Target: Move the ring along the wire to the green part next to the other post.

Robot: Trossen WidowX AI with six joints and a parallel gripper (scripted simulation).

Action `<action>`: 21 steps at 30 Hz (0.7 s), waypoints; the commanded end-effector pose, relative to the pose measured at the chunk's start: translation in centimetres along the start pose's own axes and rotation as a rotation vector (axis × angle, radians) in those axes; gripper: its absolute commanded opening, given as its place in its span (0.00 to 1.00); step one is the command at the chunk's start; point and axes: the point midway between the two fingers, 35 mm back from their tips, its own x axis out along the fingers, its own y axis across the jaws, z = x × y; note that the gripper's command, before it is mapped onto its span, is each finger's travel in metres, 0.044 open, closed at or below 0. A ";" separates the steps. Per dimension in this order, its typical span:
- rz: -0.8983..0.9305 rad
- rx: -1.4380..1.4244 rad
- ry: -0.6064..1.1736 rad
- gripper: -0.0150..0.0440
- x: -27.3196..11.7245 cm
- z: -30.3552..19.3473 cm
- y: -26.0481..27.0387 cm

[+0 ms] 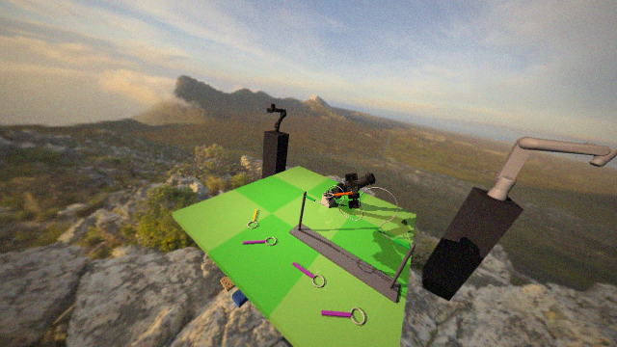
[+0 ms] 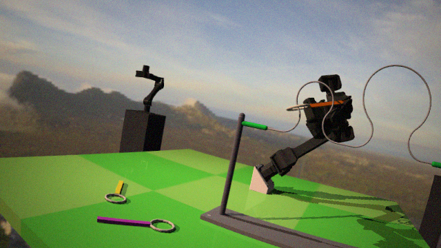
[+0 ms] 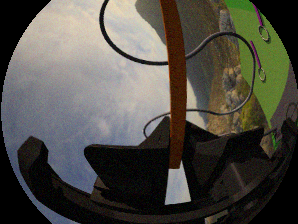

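Note:
The ring (image 1: pixel 329 195) (image 2: pixel 289 109) is pale and lies nearly flat around the rising grey wire (image 1: pixel 379 187) (image 2: pixel 396 65) (image 3: pixel 215 35), in the first bend beyond the green part (image 1: pixel 310 198) (image 2: pixel 255 125) near the left post (image 1: pixel 302 212) (image 2: pixel 232 165). Whether it touches the wire I cannot tell. My gripper (image 1: pixel 354 193) (image 2: pixel 339 102) (image 3: pixel 170 120) is shut on the orange handle (image 1: pixel 343 194) (image 2: pixel 320 104) (image 3: pixel 177 80). The ring is out of the wrist view. The other green part (image 1: pixel 401 242) (image 2: pixel 435 164) is beside the right post (image 1: pixel 403 267).
The wire has high loops near the arm and toward the right post. The grey base bar (image 1: pixel 344 260) (image 2: pixel 255 224) carries the posts. A yellow-handled ring (image 1: pixel 253 224) (image 2: pixel 116 198) and several purple-handled rings lie on the green table. Other arms stand on dark pedestals beyond it.

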 end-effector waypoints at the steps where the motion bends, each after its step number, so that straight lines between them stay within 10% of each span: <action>1: 0.004 0.002 0.001 0.00 -0.1 -0.1 -0.4; 21: -0.152 -0.279 0.040 0.00 -1.1 0.5 -5.8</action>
